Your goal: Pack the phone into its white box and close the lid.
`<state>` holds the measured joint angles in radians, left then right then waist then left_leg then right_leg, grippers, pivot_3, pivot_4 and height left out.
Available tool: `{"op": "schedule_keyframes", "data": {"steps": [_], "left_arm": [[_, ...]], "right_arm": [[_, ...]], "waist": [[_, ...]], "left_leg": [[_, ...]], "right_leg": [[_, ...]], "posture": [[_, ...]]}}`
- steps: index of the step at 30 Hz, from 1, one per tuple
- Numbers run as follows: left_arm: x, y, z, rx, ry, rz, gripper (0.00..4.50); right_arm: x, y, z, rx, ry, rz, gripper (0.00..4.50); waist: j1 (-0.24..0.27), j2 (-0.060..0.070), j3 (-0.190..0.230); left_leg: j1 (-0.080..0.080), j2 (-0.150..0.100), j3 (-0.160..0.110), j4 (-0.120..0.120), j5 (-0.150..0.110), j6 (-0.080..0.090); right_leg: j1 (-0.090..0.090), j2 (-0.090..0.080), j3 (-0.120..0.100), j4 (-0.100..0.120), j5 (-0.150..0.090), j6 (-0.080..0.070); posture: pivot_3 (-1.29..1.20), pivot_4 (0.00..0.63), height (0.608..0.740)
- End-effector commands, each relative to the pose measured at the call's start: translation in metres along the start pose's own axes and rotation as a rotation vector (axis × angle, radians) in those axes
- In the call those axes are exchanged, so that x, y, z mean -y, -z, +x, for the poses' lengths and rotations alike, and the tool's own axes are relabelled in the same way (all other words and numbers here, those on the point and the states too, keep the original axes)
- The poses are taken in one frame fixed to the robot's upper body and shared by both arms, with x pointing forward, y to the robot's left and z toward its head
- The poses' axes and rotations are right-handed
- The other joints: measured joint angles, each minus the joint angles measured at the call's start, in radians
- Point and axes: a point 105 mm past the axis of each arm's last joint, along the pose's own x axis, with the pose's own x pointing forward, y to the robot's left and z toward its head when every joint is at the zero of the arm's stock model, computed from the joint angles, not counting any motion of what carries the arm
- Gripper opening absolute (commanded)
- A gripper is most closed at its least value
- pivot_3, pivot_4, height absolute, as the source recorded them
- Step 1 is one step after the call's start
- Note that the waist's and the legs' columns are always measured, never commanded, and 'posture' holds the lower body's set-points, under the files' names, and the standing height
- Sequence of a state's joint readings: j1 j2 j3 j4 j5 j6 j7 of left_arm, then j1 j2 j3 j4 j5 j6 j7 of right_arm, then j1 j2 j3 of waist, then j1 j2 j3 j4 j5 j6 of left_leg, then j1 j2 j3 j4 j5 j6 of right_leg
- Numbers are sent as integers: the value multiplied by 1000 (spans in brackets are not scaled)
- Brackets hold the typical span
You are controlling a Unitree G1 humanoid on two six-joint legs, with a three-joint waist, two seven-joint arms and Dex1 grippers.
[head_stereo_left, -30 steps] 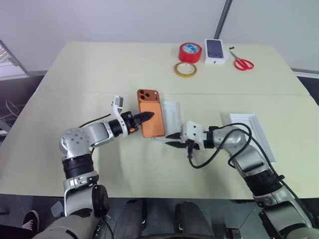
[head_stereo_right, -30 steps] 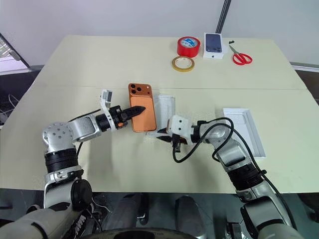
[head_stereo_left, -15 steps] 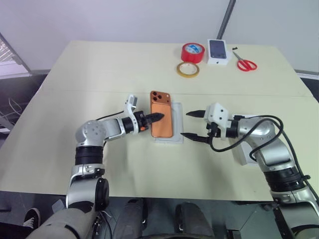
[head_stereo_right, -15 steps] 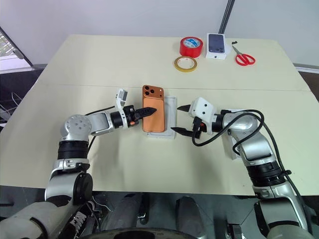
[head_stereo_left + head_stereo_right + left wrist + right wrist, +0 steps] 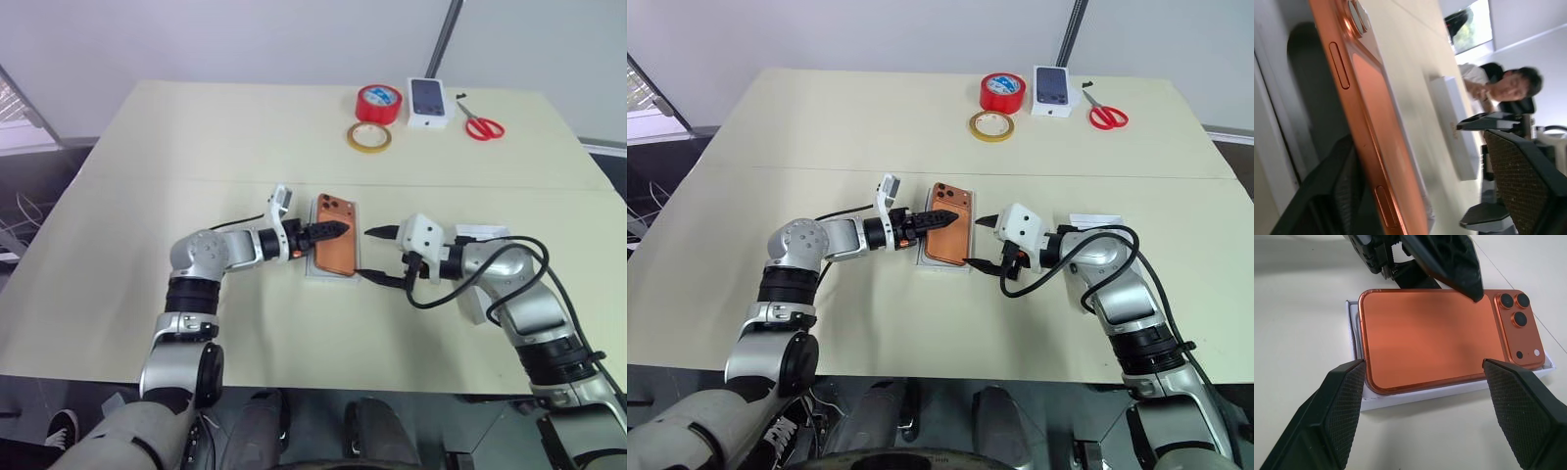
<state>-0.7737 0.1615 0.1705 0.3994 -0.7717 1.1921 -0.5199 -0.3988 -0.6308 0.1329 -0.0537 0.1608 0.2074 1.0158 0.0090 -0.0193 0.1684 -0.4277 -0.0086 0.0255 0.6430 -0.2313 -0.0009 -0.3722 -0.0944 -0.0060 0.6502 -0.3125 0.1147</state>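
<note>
Flat orange-copper phone (image 5: pixel 334 248) lying back-up, camera cluster at the far end, in the shallow white box (image 5: pixel 1415 396) at the middle of the pale table (image 5: pixel 147 157). Left gripper (image 5: pixel 331 231) reaching in over the phone's left edge, fingers parted, one above the back and one beside the edge, nothing clamped. Right gripper (image 5: pixel 377 254) just beside the box's right side, fingers spread wide, empty. White lid (image 5: pixel 478 294) lying by the right forearm. At the far edge: red tape roll (image 5: pixel 376 103), yellowish tape ring (image 5: pixel 367 137), small white carton picturing a dark phone (image 5: pixel 428 102), red-handled scissors (image 5: pixel 480 124). No readable writing or brand marks.
</note>
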Motion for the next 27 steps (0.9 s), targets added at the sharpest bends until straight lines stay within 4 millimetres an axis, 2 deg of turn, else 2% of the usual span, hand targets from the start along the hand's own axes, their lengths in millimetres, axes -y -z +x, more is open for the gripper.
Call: {"op": "schedule_keyframes", "data": {"steps": [1,4,7,10,14,17,19,20,23,27], "left_arm": [[6,-4,-8,-34,-29,81,3590],[3,-5,-15,-73,-101,142,3590],[9,-12,-20,-94,-137,163,3590],[16,-21,-26,-78,-158,217,3590],[14,-24,-31,-70,-188,235,3590],[16,-36,-37,11,-193,292,3590],[9,-44,-46,75,-220,294,3590],[-2,-44,-53,88,-271,326,3590],[-25,-41,-66,94,-368,366,2688],[-31,-33,-60,52,-413,501,674]], "right_arm": [[4,-10,1,25,8,-48,3983],[5,-11,2,27,10,-51,3983],[5,-10,2,26,8,-52,3983],[6,-9,4,28,13,-51,3983],[6,-11,7,38,14,-56,3983],[8,-11,8,30,26,-74,3983],[16,-6,5,3,61,-82,3983],[21,-1,3,-25,83,-89,3983],[32,7,-3,-63,132,-82,3086],[43,10,0,-88,200,-158,1017]], "waist": [[-2,0,0],[-3,0,0],[-1,0,0],[0,0,0],[0,0,0],[0,0,0],[0,0,0],[0,0,0],[-4,0,0],[1,1,0]], "left_leg": [[0,0,0,0,0,0],[0,0,0,0,1,-1],[0,0,0,0,0,-1],[0,0,0,0,0,0],[0,0,0,0,1,-1],[0,0,0,1,1,-1],[0,0,0,0,1,-2],[0,0,0,1,1,-2],[0,0,0,0,1,-2],[0,0,0,0,1,-2]], "right_leg": [[0,0,0,0,0,0],[0,0,0,0,0,0],[0,0,0,0,0,0],[0,0,0,0,0,0],[0,0,0,0,0,0],[0,0,0,0,0,0],[0,0,0,0,0,0],[0,0,0,0,0,0],[0,0,0,0,0,0],[0,0,0,0,0,0]], "posture": [[0,150,728],[0,150,728],[0,150,728],[0,150,728],[0,150,728],[0,150,728],[0,150,728],[0,150,728],[0,150,728],[0,150,728]]}}
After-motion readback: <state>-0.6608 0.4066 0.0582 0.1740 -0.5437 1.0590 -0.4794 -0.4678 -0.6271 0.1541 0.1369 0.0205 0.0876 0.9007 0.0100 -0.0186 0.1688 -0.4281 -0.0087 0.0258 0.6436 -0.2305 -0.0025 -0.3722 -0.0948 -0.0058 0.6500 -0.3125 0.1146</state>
